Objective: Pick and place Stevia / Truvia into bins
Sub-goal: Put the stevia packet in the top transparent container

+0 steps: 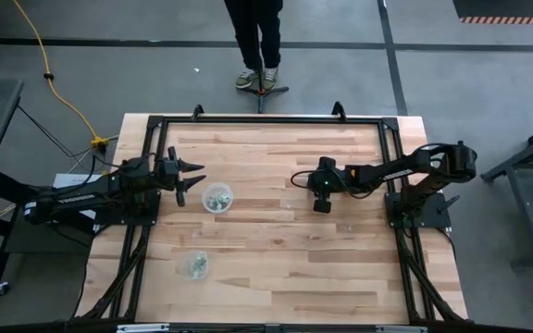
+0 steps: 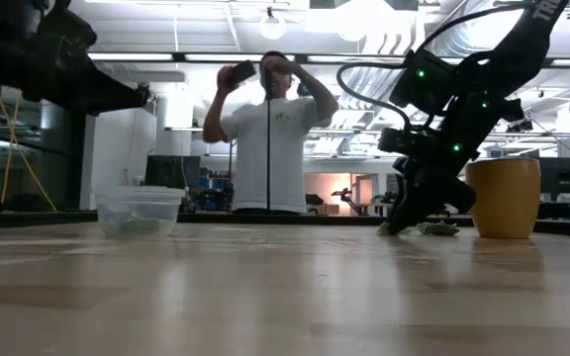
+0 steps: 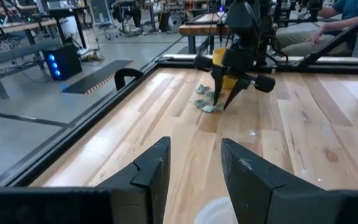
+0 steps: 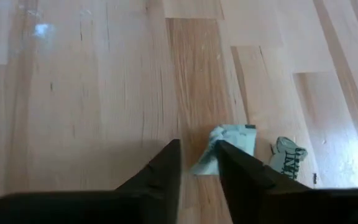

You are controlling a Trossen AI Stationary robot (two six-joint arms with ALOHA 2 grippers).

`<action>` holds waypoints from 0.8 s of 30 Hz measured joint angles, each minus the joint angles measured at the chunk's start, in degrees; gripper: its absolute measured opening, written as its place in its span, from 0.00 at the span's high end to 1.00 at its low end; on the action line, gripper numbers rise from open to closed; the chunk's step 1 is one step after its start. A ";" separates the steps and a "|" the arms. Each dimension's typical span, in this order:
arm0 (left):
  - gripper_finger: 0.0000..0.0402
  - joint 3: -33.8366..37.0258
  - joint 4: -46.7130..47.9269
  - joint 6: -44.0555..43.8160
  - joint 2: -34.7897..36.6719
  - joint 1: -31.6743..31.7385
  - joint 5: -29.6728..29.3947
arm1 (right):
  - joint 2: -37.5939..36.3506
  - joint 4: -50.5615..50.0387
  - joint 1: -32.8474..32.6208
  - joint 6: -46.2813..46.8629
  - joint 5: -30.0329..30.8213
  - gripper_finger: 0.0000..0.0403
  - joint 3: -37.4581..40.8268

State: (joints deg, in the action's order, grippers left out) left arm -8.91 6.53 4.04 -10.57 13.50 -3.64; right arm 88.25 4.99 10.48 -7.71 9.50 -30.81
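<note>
Two packets [image 4: 232, 144] partly behind gripper [image 4: 199, 163]

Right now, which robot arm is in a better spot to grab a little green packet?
The right one. Its pincer is down at the table with its tips around a packet, and another lies beside it. The left pincer is open and raised near a cup, across the table from the packets.

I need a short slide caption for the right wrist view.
Right gripper lowered onto a green-and-white sweetener packet on the wooden table, another packet beside it.
</note>
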 joint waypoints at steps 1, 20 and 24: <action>0.56 0.01 0.25 -0.18 -0.01 0.00 0.00 | 0.00 0.00 0.00 0.01 0.00 0.81 0.00; 0.56 0.02 0.93 -1.35 -0.02 0.00 -1.18 | -0.13 35.67 -2.02 -2.81 -19.42 1.00 -0.16; 0.56 0.02 0.93 -1.36 -0.02 0.00 -1.28 | 1.36 35.59 -2.67 -3.07 -20.17 1.00 -3.85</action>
State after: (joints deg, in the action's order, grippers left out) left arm -8.88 7.46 2.68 -10.59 13.50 -4.92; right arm 89.61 40.58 7.81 -10.78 -10.67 -34.66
